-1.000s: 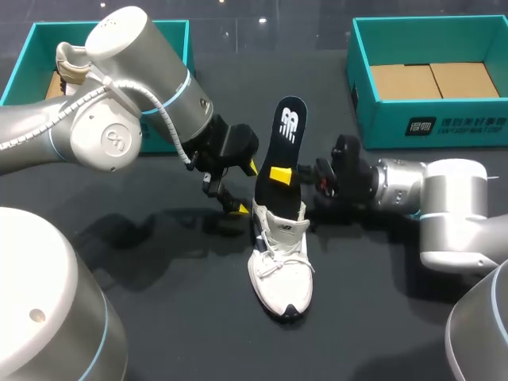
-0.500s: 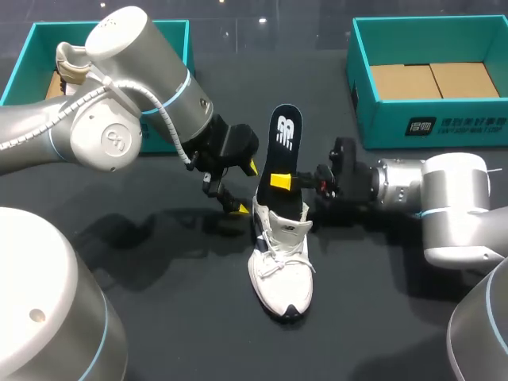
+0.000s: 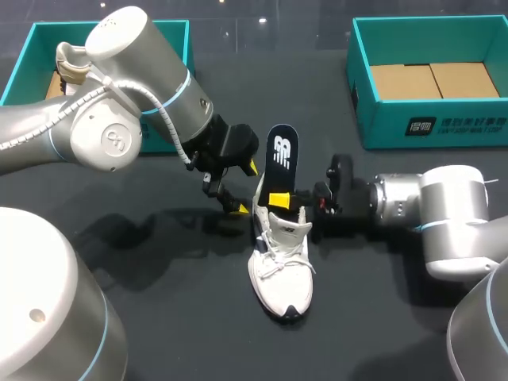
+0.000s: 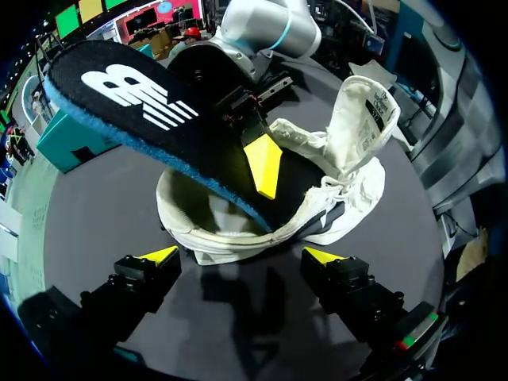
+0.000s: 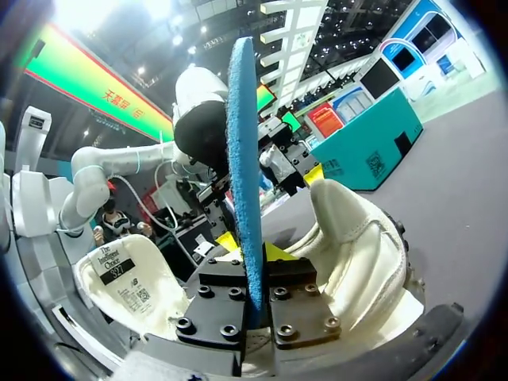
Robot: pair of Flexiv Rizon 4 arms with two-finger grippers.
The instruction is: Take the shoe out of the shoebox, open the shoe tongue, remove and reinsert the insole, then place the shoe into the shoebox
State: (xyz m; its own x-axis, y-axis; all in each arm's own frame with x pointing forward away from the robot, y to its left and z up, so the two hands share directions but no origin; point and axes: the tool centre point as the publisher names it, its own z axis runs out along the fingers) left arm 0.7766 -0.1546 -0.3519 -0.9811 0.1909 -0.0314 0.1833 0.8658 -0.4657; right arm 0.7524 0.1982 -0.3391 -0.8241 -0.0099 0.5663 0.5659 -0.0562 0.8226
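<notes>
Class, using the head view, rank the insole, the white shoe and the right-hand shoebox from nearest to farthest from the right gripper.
1. The insole: clamped in the right gripper, standing on end.
2. The white shoe: just below the gripper, heel end at its fingers.
3. The shoebox: back right corner of the table, well clear.

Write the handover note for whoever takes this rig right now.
Grippers: the left gripper is open and empty, beside the shoe. The right gripper is shut on the insole.
Things: the shoe stands on the table with its tongue pulled open. The insole's toe end is inside it and its heel end sticks up. It has sunk lower over the last second.
Done: shoe out, tongue open, reinsertion apparently underway.
Left: seat the insole, then put the shoe into a shoebox.
</notes>
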